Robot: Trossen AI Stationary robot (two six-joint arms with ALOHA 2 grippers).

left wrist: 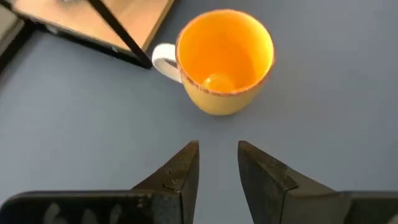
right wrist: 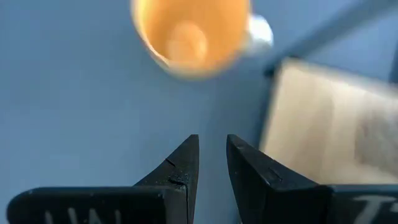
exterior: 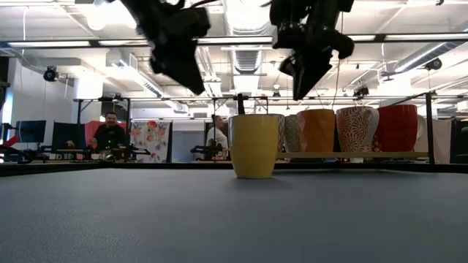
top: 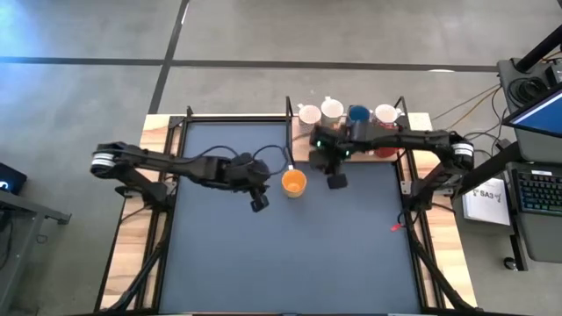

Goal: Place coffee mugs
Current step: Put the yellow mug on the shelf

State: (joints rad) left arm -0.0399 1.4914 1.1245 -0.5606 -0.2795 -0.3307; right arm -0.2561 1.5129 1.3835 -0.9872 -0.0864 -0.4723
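Two slim black jointed arms, each with a pale grey band at the shoulder joint. Left gripper (top: 258,203) and right gripper (top: 336,182): matt black wedge-shaped fingers (left wrist: 180,171), tapering to narrow tips. Green indicator lights on the right wrist.

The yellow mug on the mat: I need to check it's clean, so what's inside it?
The yellow mug stands upright and apart from the left tool. Its orange-yellow inside appears empty; only a bright spot shows at the bottom, probably a reflection. The near inner wall is hidden by the rim.

Probably an open-plan lab: exposed ceiling ducts (exterior: 139,69), workstations (exterior: 44,139)
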